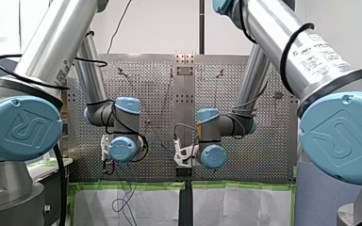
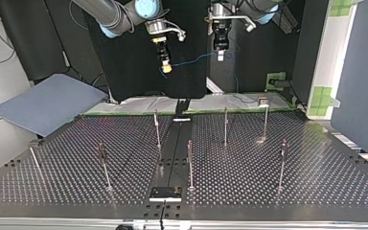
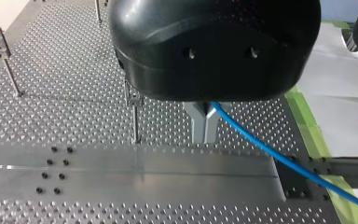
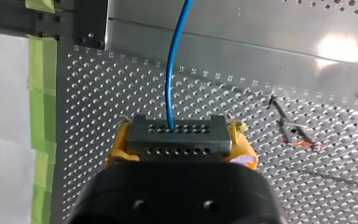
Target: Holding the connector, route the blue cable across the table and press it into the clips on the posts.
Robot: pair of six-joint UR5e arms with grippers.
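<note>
Above table [image 2: 268, 191]: right claw [image 4: 179, 142] clamps connector [image 4: 177, 134], left claw [image 3: 205, 126] cable [image 3: 261, 149].

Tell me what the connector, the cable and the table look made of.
The connector: seemingly metal, matte grey, with drilled hole rows. The cable: likely plastic-jacketed, smooth glossy blue. The table: metal, probably aluminium, brushed and reflective, perforated.

Shiny perforated metal table [image 2: 316, 163], smooth glossy blue cable [image 4: 172, 70], matt grey metal connector [image 4: 177, 137]
</note>
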